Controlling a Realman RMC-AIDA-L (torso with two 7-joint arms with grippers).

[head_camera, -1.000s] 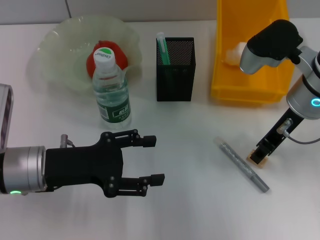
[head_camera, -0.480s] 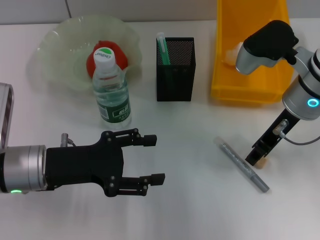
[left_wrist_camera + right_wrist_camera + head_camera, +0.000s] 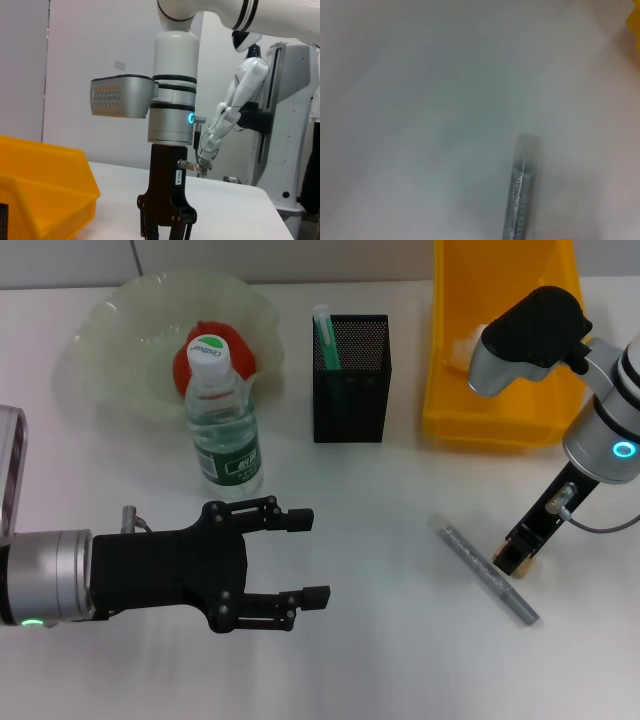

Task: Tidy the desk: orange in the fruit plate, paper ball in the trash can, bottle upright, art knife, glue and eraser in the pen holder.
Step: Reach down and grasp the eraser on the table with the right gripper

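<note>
Black fingers down on the white desk [image 3: 380, 660]: the right gripper [image 3: 517, 558] stands tip-down just beside the grey art knife [image 3: 484, 569], its jaws pinching a small tan eraser [image 3: 522, 565] against the surface. The knife lies flat and diagonal, its blunt end showing in the right wrist view [image 3: 522, 190]. The left gripper [image 3: 300, 558] hovers low over the near-left of the desk, jaws spread wide, nothing between them. Behind it the clear plastic water bottle with the green label [image 3: 222, 418] stands upright, touching the front edge of the pale green fruit plate [image 3: 120, 340], where the orange [image 3: 240, 355] sits. The black mesh pen holder [image 3: 351, 379] holds a green glue stick [image 3: 325, 337]. In the yellow trash bin [image 3: 500, 390], the paper ball [image 3: 462, 350].
</note>
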